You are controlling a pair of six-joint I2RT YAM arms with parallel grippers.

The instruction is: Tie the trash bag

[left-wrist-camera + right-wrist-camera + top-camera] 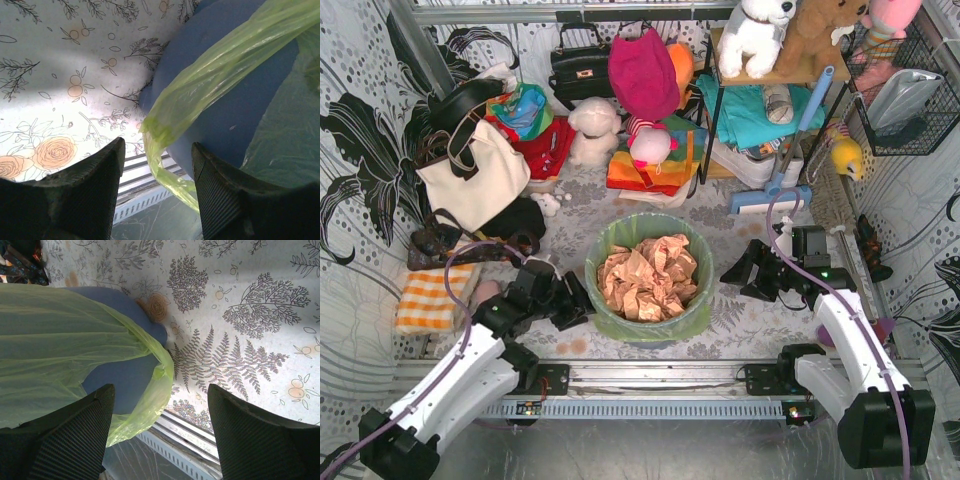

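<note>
Left tool (578, 300) and right tool (732, 275), both spread and empty, flank the trash bag (620, 236); the likely next move is pinching its overhanging rim.

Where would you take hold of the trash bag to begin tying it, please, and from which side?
I'd grip the trash bag by its slack hem folded down outside the bin, coming in slanted downward from the outer sides: left gripper from the left, right gripper from the right. The hem hangs loose off the wall, so open fingers can straddle it.
</note>
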